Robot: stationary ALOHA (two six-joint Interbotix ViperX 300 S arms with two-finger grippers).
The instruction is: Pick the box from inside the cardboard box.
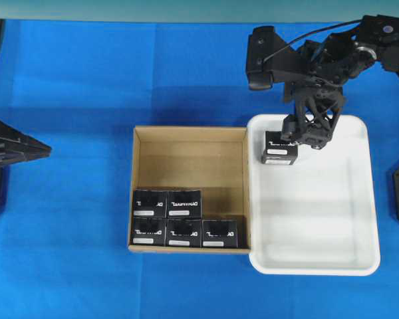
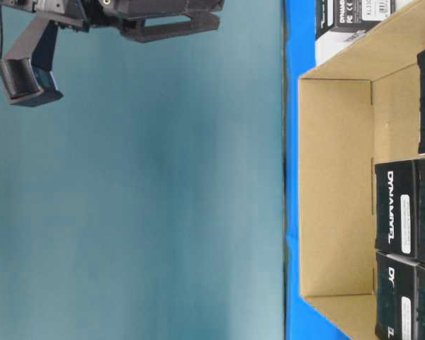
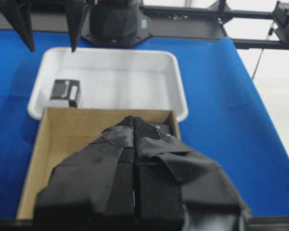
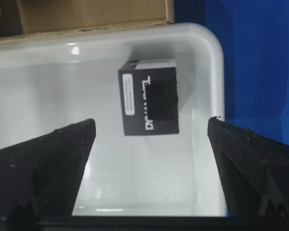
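Note:
A small black box (image 1: 280, 150) with white lettering lies in the far left corner of the white tray (image 1: 332, 219). My right gripper (image 1: 304, 135) hangs just above it, open; the wrist view shows both fingers wide apart around empty air (image 4: 150, 121), with the box (image 4: 149, 103) resting free on the tray floor beyond them. The cardboard box (image 1: 189, 163) holds several more black boxes (image 1: 183, 203) packed along its near wall. My left gripper (image 1: 48, 151) waits at the left edge, shut and empty (image 3: 135, 121).
The tray (image 3: 125, 72) stands directly against the carton's right wall (image 1: 247, 186). Blue cloth (image 1: 66, 252) covers the table all round. The table-level view shows the carton's inside (image 2: 336, 184) and the black boxes (image 2: 397, 205).

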